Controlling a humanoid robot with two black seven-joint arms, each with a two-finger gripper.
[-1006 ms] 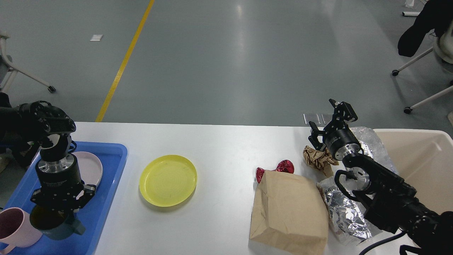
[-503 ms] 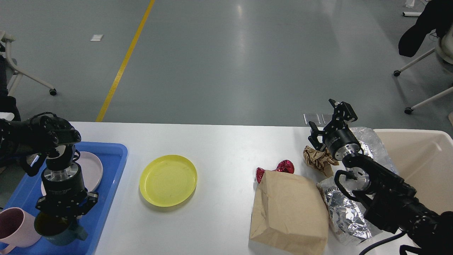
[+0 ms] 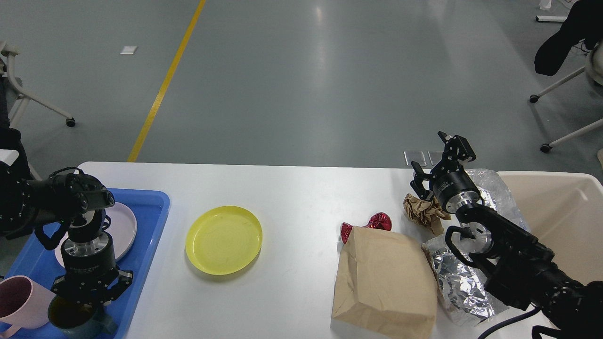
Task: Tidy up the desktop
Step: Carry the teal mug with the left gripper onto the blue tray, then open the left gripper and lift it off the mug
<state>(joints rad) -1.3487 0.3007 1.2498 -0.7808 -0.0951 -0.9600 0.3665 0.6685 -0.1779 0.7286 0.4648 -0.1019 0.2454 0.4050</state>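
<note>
The white desktop point(image 3: 301, 188) spans the view. At its left a blue tray point(image 3: 153, 202) holds a pale pink plate point(image 3: 123, 221), a pink cup point(image 3: 19, 301) and a dark green cup point(image 3: 63, 319). My left gripper point(image 3: 88, 300) points straight down onto the dark green cup's rim and is shut on it. At the right, my right gripper point(image 3: 428, 153) stands open with nothing between its fingers, just above a crumpled brown paper point(image 3: 421, 209).
A yellow plate point(image 3: 224, 239) lies left of centre. A brown paper bag point(image 3: 386, 282), a red foil wrapper point(image 3: 379, 220) and silver foil point(image 3: 459, 282) crowd the right side. A cream bin point(image 3: 565, 212) stands at the far right edge.
My left gripper has moved toward the tray's near edge, carrying the dark green cup with it beside the pink cup. The right arm has not moved.
</note>
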